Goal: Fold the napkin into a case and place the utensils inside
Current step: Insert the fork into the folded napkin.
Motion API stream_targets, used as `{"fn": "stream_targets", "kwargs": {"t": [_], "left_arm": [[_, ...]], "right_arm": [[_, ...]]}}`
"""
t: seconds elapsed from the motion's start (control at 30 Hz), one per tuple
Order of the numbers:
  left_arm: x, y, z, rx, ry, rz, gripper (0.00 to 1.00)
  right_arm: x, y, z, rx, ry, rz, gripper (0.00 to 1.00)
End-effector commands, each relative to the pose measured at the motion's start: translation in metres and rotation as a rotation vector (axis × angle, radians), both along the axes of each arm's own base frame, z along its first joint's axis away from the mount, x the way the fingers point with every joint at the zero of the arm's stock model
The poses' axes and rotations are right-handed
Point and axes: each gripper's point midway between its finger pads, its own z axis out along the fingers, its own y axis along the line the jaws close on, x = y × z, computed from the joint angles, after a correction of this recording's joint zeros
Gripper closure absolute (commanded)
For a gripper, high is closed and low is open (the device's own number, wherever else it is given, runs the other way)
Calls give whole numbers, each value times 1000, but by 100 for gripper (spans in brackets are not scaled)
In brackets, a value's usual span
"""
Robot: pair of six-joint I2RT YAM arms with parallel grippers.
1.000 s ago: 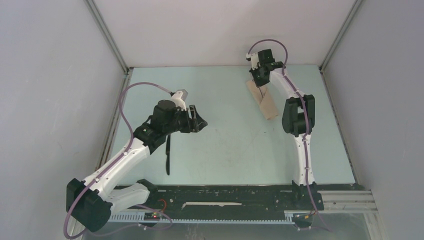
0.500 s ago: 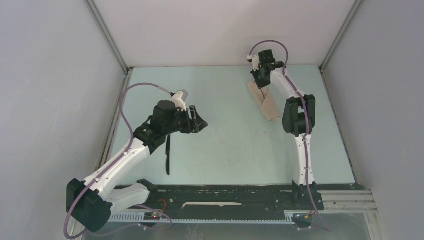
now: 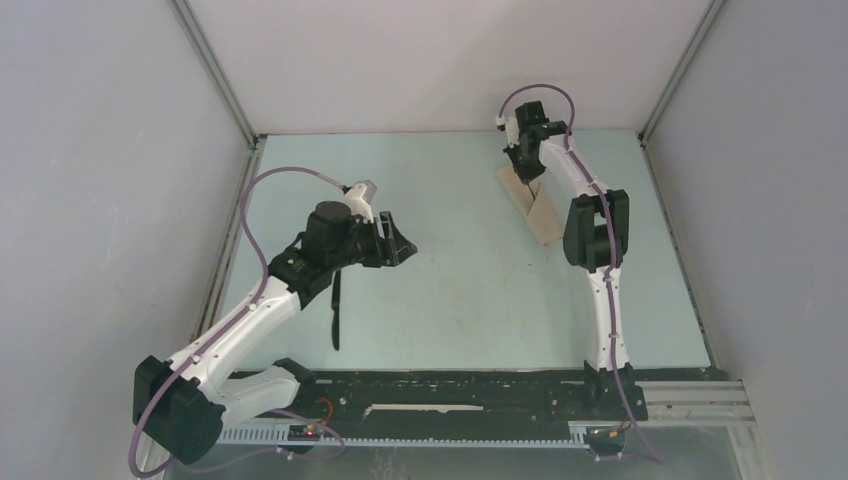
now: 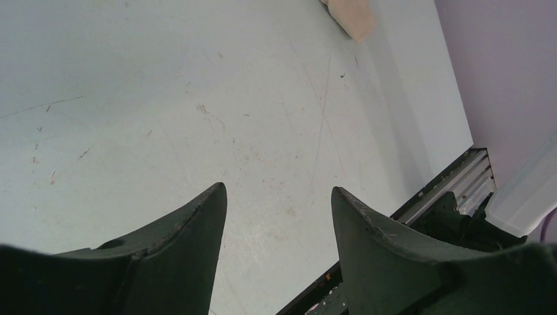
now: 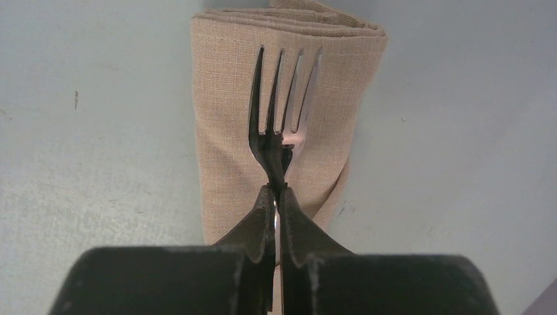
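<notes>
- Your right pincer [image 5: 274, 191] pinches the fork [image 5: 282, 98] over the case [image 5: 220, 131], near the far right corner of the desk [image 3: 450, 290].
- Next, slide it inside.
- Your left pincer [image 4: 277, 191] hangs open, empty.

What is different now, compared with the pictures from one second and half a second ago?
The right gripper, shut on the fork, shifted a little toward the right wall, and the folded napkin case seems to have slid slightly with it. Nothing was newly taken or let go. The left gripper stayed open and in place, and the knife lies where it was.
</notes>
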Motion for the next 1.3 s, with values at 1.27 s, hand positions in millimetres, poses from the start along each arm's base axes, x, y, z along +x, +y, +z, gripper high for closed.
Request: {"fn": "stream_targets", "kwargs": {"t": [1.27], "left_arm": [[2,-4,0,-37,10,-19,33]], "right_arm": [[3,-26,-24,-89,27,-52,82]]}}
